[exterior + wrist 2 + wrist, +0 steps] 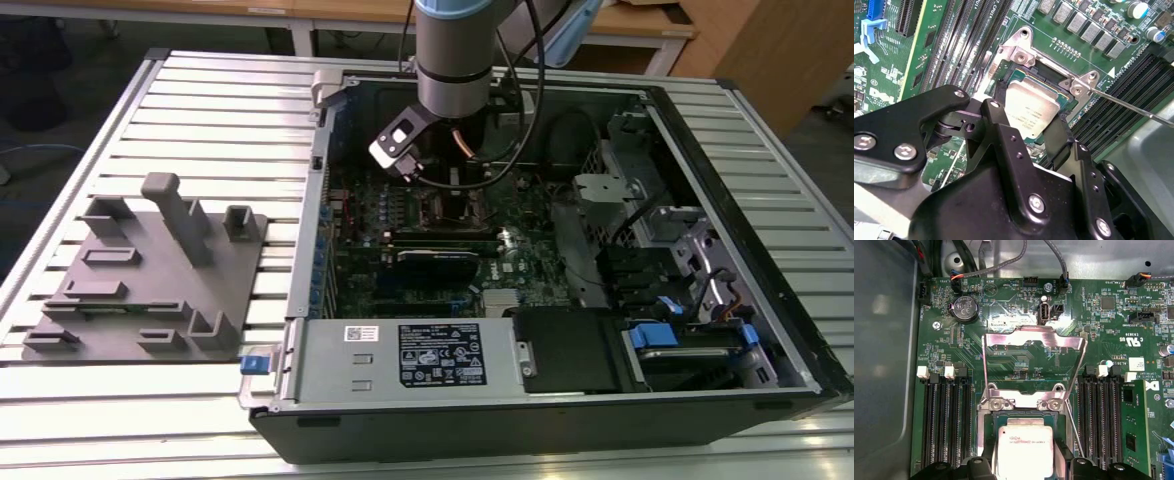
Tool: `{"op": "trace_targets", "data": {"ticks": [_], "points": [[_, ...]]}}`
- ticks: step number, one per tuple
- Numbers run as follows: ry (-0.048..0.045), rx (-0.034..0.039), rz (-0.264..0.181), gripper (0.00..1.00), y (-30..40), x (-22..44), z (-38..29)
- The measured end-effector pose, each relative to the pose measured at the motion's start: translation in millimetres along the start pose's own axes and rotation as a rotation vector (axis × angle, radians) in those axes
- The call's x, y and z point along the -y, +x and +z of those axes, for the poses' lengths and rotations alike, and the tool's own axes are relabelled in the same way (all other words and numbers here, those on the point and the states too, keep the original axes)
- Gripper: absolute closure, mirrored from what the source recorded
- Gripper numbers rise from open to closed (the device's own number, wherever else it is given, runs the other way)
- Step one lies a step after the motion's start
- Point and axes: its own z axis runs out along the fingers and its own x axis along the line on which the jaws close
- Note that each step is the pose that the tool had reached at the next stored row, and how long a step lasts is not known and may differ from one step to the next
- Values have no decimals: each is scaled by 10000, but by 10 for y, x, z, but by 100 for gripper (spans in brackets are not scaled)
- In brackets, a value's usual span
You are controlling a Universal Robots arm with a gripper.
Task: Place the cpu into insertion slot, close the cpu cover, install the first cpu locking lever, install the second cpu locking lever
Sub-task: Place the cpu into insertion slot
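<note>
The cpu (1031,107), a small silver-grey square chip, lies in the insertion slot (1066,97) on the green motherboard. My gripper (1026,122) stands right over it, one black finger (991,117) against each side of the chip, shut on it. In the first wrist view the cpu (1025,450) sits between the fingers of my gripper (1026,467), just below the slot's hinge edge (1024,402). The cpu cover (1004,338), a thin silver frame, stands swung up and open beyond the slot. A thin locking lever (1134,107) juts out to one side, unlatched. In the exterior view my gripper (447,185) reaches down into the case.
Black memory slots (944,420) flank the socket on both sides. The open computer case (400,370) has metal walls, drive bays and cables (667,290) on the exterior view's right. A grey fixture plate (147,290) lies on the slatted table on the exterior view's left.
</note>
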Motion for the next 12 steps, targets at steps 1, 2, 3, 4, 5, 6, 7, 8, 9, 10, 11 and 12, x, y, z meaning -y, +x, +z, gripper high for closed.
{"op": "trace_targets", "data": {"ticks": [1, 2, 3, 4, 5, 6, 7, 8, 9, 10, 11, 12], "points": [[0, 0, -1, 46, 0, 0, 0], [-1, 0, 0, 46, 0, 0, 0], [-1, -1, 0, 46, 0, 0, 1], [-2, -2, 0, 46, 0, 0, 1], [-2, -2, 0, 46, 0, 0, 1], [-2, -2, 0, 46, 0, 0, 1], [-4, -3, 0, 46, 1, 0, 2], [-10, -9, 0, 46, 1, -1, 4], [-12, -15, 1, 45, 3, -1, 6], [-9, -13, 1, 45, 2, -1, 5], [-6, -9, 0, 39, 2, -1, 4], [-3, -4, 0, 39, 1, 0, 2]]}}
